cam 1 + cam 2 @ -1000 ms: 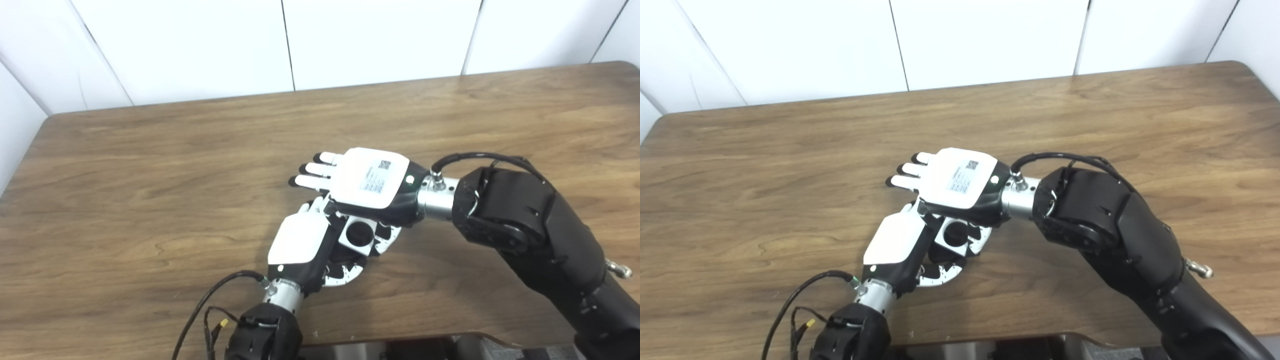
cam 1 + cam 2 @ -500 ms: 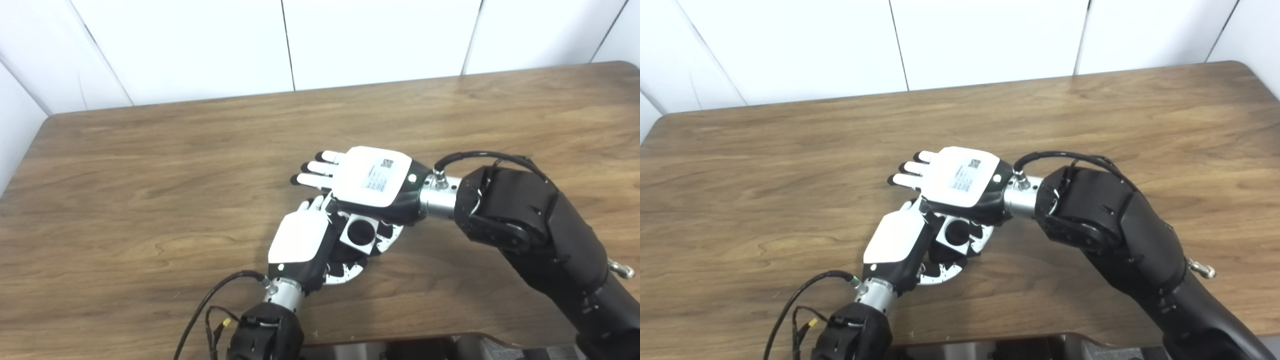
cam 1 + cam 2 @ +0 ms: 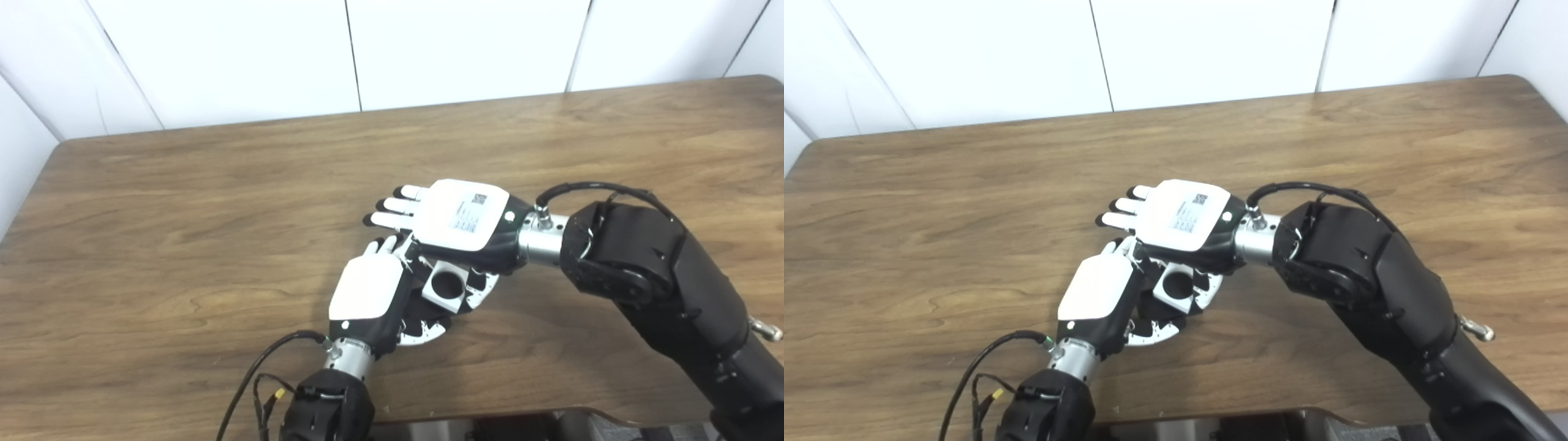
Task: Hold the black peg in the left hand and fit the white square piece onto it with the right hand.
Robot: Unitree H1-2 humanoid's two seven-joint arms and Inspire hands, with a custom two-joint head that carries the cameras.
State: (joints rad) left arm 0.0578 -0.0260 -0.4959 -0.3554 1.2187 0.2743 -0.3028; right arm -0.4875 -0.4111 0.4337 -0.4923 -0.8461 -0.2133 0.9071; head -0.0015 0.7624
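My left hand [image 3: 369,293] is curled, back up, around a dark part at the middle of the table. That part seems to be the black peg, which is mostly hidden. The white square piece [image 3: 430,296] has a round dark hole and sits right beside my left hand's fingers. My right hand [image 3: 465,215] lies palm down over the piece, its fingers [image 3: 392,208] stretched out to the left. It grips the piece from above. Whether the peg is in the hole is not visible.
The wooden table [image 3: 184,245] meets a white panelled wall at the back. A black cable [image 3: 263,361] loops from my left wrist near the front edge. My right forearm [image 3: 649,269] crosses the table's right front.
My right hand has shifted slightly right and up, with the white square piece moving along under it. My left hand has crept the same way a little.
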